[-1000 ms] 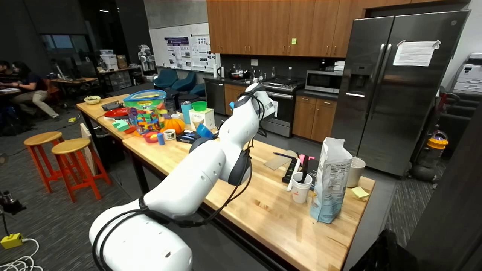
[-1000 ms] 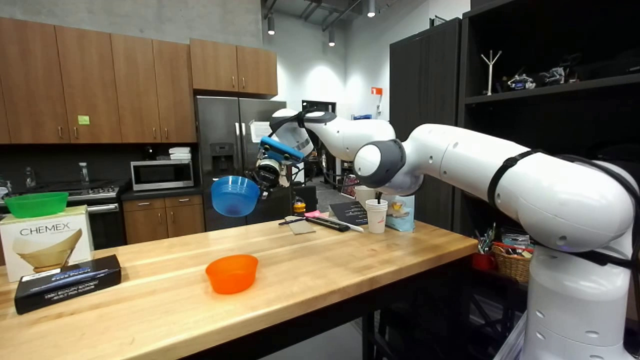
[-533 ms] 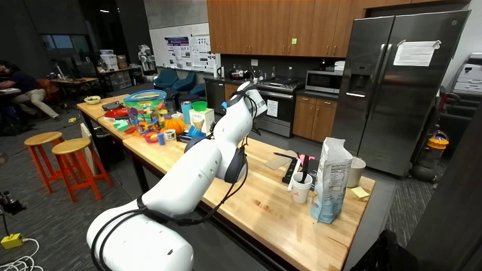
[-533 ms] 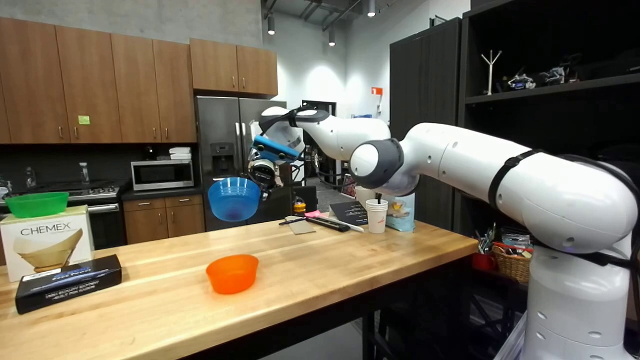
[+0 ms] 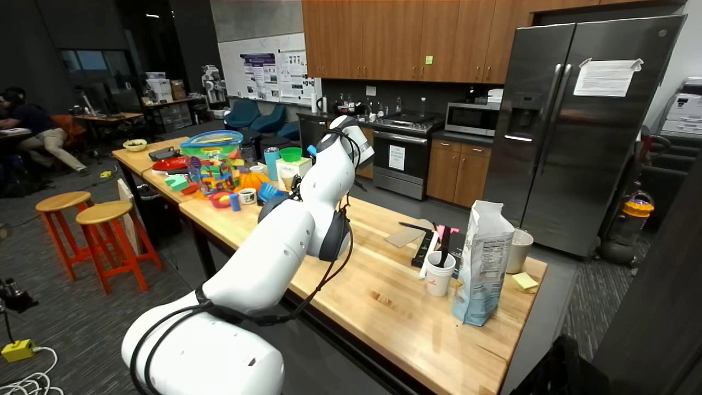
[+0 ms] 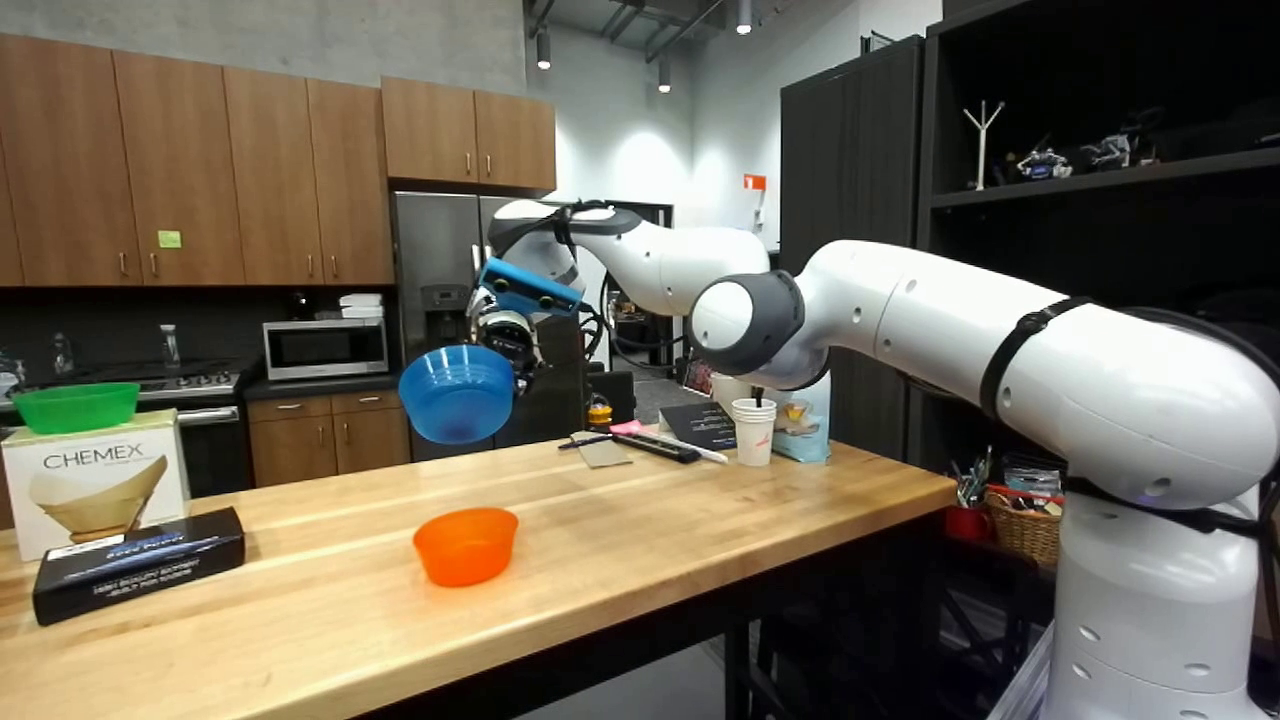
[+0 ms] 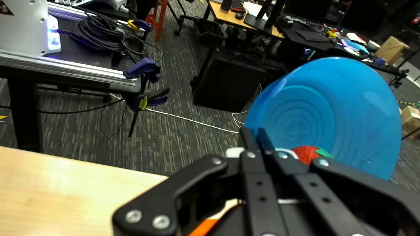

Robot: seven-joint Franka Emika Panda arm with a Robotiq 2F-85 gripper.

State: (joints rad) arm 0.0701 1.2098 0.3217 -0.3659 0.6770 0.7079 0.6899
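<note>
The blue bowl (image 6: 457,395) was in the air, higher than the surface (image 6: 620,540), and the end effector (image 7: 254,132) held it by its rim. The two fingers (image 7: 248,142) stood close together, with only the thin wall of the bowl pinched between them. Inside this bowl there lay a red object (image 7: 306,154) with a green end, similar to a strawberry; in the wrist view the end effector covered a part of it.

Lower, in an exterior view, an orange bowl (image 6: 465,547) stood upright on the surface. To the left of it there was a black box (image 6: 138,565), and just behind this, a white Chemex box (image 6: 95,490) carried a green bowl (image 6: 76,408) on its top. The insides of these two bowls were partly visible from that side.

On the right part of the surface stood white paper cups (image 6: 753,432), put one into another, and a black item (image 5: 445,247) stuck out of them. Just beside them was a tall bag (image 5: 482,269), with a pale pot (image 5: 518,250) behind.

Far to the left, a big clear container (image 5: 204,136) with a blue lid was filled with colourful blocks (image 5: 216,178). Near it, a small pink bowl (image 5: 220,204) had something yellow inside.
</note>
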